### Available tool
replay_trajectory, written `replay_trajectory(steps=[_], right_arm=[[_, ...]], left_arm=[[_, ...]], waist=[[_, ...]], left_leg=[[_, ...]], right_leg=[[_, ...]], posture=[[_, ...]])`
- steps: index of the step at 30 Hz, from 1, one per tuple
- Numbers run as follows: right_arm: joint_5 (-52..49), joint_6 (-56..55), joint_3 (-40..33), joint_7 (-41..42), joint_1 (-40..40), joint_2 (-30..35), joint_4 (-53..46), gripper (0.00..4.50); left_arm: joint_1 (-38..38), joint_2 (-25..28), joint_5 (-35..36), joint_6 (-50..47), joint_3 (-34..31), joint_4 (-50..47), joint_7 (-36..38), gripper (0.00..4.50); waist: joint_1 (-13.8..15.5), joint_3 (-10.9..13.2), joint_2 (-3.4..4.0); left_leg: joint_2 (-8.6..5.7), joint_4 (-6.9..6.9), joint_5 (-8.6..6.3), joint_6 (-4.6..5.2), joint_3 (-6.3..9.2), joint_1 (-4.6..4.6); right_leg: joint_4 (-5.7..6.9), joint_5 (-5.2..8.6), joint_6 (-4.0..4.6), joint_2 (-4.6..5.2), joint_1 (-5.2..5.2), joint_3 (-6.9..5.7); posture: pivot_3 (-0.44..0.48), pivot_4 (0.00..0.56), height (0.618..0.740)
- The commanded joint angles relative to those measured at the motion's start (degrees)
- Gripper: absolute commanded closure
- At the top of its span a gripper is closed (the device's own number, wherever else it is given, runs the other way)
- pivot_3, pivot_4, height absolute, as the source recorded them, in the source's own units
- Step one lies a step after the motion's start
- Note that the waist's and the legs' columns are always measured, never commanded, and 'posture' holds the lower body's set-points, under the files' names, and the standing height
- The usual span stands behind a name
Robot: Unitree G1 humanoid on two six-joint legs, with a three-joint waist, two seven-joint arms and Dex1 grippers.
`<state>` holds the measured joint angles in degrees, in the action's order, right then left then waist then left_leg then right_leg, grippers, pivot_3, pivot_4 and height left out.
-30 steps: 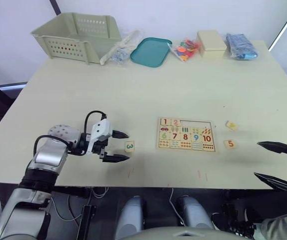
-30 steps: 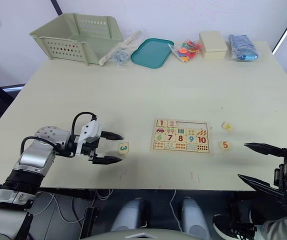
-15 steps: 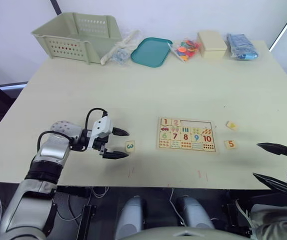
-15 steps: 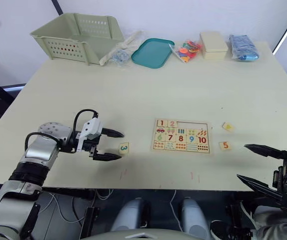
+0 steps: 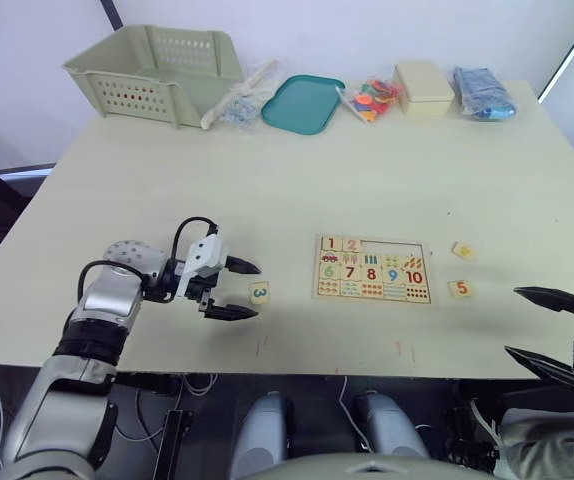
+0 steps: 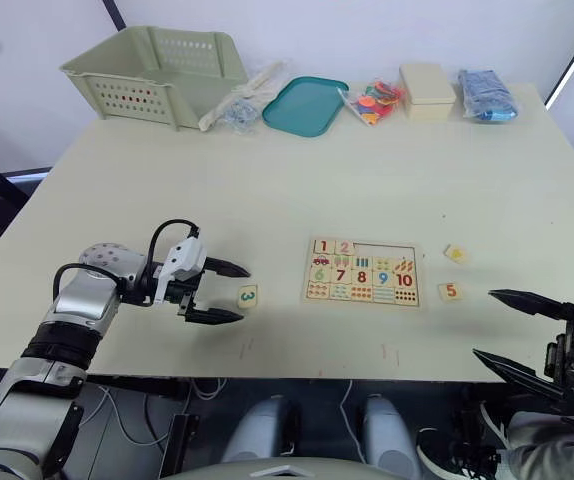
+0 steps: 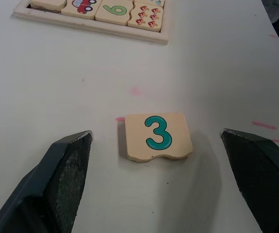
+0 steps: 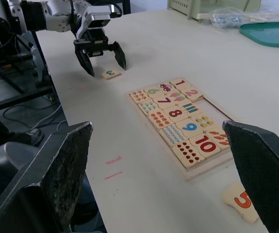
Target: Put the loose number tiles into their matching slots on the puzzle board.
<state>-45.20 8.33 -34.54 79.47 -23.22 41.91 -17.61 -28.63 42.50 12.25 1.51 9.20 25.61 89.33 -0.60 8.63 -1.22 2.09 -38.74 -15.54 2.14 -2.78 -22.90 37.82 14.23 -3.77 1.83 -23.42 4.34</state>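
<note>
Green basket (image 5: 157, 72), teal tray (image 5: 302, 104), cream box (image 5: 423, 88) along table's (image 5: 267, 190) far edge.

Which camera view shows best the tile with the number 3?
The left wrist view: the 3 tile lies flat on the table between the open left gripper fingers, its teal digit plain to read. In both eye views it is a small square left of the puzzle board. The right wrist view shows it far off, near that gripper.

Camera arrangement: stereo head pair plus two wrist views.

Both eye views look forward and down over the whole table (image 5: 297, 170), sharing one scene. The left wrist view sits low and close, facing tile 3 (image 7: 157, 136) and the puzzle board (image 7: 100, 30) edge. The right wrist view looks across the board toward the left gripper (image 8: 101, 57).
</note>
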Motion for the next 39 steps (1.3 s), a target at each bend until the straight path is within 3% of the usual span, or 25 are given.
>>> replay_trajectory(steps=[1, 10, 23, 31, 39], right_arm=[[-0.34, -1.06, -1.04, -0.11, 0.02, -0.14, -1.59, 0.00], [-0.22, -0.89, -1.15, -0.07, 0.33, 0.15, -1.40, 0.00], [-0.31, -1.03, -1.64, -0.41, -0.86, -0.43, -2.67, 0.00], [-0.58, -1.06, -2.08, -1.11, -2.14, -0.99, -3.89, 0.00], [-1.09, -1.10, -3.18, -1.72, -4.58, -1.73, -5.85, 0.00]], left_arm=[[-1.15, 0.08, 0.02, 1.36, 0.15, 0.52, 2.19, 0.03], [-9.30, 4.76, 4.14, 10.83, 12.21, 11.52, 3.17, 0.03], [-23.49, 4.95, 11.45, 24.69, 34.58, 26.07, 3.17, 0.03], [-27.44, 0.96, 13.20, 35.62, 40.34, 31.85, 3.17, 0.03], [-27.95, -0.15, 15.56, 36.39, 42.81, 32.73, 3.17, 0.03]], waist=[[-0.01, 0.00, 0.00], [0.00, 0.00, -0.01], [0.34, 0.01, -0.01], [0.89, 0.00, -0.01], [1.34, 0.00, -0.01]], left_leg=[[0.00, 0.00, 0.00, 0.00, 0.00, 0.00], [-0.01, -0.01, 0.00, 0.00, 0.00, -0.01], [-0.01, -0.14, 0.00, 0.01, -0.01, -0.10], [-0.01, -0.25, 0.00, 0.01, 0.00, -0.18], [0.00, -0.41, -0.01, 0.01, 0.05, -0.32]], right_leg=[[0.00, 0.00, 0.00, 0.00, 0.00, 0.00], [0.01, 0.00, 0.00, -0.02, 0.01, -0.01], [0.01, 0.00, 0.00, -0.03, 0.01, -0.06], [0.00, 0.00, -0.01, -0.02, 0.01, -0.11], [-0.01, 0.00, -0.01, -0.02, -0.01, -0.19]], posture=[[0.000, 0.150, 0.740], [0.000, 0.150, 0.740], [0.000, 0.150, 0.740], [0.000, 0.150, 0.740], [0.000, 0.150, 0.740]])
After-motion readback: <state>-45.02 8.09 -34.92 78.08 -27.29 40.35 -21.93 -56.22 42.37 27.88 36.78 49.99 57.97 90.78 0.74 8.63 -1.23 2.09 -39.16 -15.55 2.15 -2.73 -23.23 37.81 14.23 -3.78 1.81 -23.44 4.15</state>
